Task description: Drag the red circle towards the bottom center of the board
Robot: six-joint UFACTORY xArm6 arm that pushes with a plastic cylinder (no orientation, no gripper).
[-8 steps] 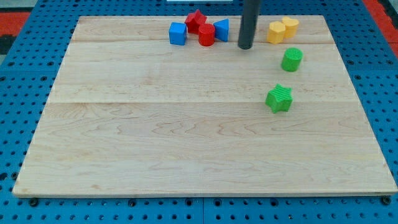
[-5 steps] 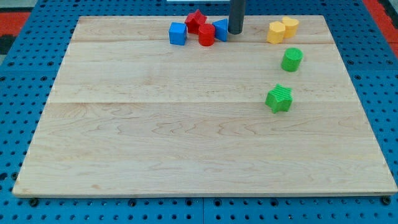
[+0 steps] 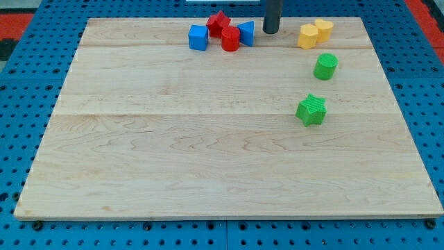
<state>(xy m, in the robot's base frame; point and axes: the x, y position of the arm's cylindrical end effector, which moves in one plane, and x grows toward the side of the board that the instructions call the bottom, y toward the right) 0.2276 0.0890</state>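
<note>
The red circle (image 3: 230, 39) stands near the board's top edge, about midway along it. It touches a red star (image 3: 219, 23) above it and a blue triangle (image 3: 247, 32) on its right. A blue cube (image 3: 198, 37) sits just to its left. My tip (image 3: 270, 32) is on the board to the right of the blue triangle, a small gap away from it, and right of the red circle.
Two yellow blocks (image 3: 314, 32) sit at the top right. A green cylinder (image 3: 325, 67) is below them and a green star (image 3: 311, 110) lower still. The wooden board (image 3: 208, 160) lies on a blue pegboard.
My tip went up and left from below the blue triangle's right side, then shifted slightly right. The blocks have not moved.
</note>
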